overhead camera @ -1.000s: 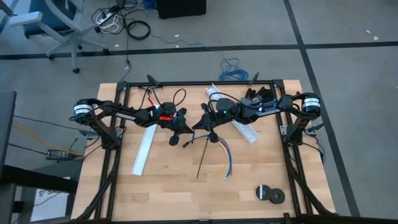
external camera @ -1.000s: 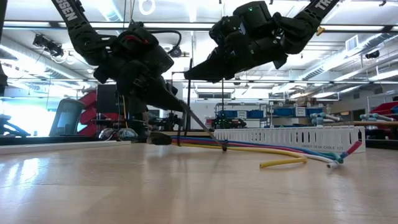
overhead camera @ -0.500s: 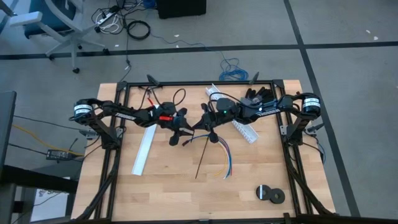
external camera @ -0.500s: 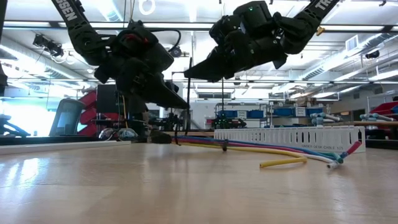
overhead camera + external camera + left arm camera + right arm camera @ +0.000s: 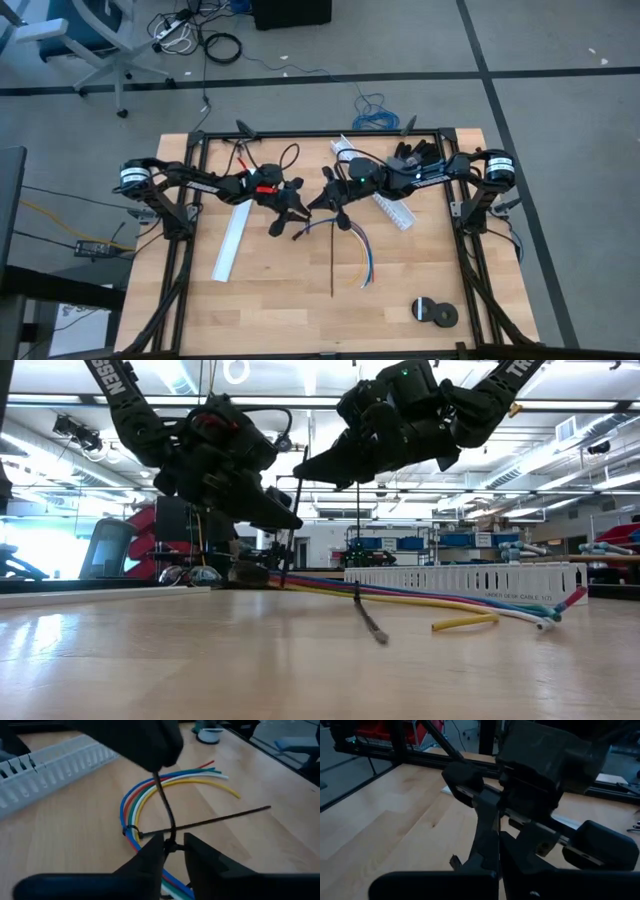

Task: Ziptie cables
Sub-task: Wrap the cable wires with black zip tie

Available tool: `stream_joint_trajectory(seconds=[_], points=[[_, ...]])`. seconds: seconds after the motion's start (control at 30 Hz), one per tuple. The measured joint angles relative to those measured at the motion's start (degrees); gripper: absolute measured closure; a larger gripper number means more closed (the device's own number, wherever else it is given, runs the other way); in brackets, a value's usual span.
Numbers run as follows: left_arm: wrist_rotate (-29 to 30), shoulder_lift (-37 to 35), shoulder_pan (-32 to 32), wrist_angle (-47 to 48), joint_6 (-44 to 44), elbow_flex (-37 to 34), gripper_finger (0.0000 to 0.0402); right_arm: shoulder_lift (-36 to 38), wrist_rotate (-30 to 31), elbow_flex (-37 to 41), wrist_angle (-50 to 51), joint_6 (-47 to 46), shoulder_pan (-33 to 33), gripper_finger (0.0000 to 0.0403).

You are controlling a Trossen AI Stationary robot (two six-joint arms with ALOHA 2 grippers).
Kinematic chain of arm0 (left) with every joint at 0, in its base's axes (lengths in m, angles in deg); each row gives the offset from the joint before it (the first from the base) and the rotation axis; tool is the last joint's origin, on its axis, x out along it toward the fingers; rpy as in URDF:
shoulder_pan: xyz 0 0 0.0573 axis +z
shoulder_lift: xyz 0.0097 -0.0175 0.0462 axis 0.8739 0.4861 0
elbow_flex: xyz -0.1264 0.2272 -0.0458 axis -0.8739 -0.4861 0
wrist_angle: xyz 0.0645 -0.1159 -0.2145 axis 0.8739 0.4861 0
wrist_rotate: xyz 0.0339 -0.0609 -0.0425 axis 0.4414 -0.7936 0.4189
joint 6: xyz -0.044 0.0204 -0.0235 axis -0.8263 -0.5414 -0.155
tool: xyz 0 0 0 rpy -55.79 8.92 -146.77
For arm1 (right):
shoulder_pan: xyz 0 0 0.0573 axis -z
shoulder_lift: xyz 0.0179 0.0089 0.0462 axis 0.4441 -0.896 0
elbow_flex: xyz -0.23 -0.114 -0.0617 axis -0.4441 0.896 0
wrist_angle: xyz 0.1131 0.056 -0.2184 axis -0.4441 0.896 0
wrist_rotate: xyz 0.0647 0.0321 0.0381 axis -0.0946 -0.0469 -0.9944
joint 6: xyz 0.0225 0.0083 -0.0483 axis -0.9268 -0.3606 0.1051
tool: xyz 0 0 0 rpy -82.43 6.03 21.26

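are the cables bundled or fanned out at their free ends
Fanned out: the cables spread apart at the loose ends, gathered only where the ziptie crosses.

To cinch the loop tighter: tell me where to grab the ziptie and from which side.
Grip the ziptie by its free tail, where it stands up in the air between the two grippers. Come from the side, fingers across the thin strip. The right gripper is shut on its upper stretch; the left gripper hangs close by.

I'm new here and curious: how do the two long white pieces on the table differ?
The slotted channel has comb-like teeth and lies partly under the right arm; the plain strip looks smooth and lies by the left arm. They slant opposite ways. Both are white and long.
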Motion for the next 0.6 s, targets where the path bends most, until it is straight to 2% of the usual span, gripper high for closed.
stream_joint_trajectory(seconds=[0.17,0.6], points=[[1.9,0.5,0.0,-0.3,-0.2,0.0,0.0358,-0.1,-0.2,0.0,0.2,-0.2,-0.3,0.0403],[1.2,0.5,0.0,2.3,0.1,0.1,0.0389,-0.2,2.0,0.1,0.2,-0.2,-0.6,0.0403]])
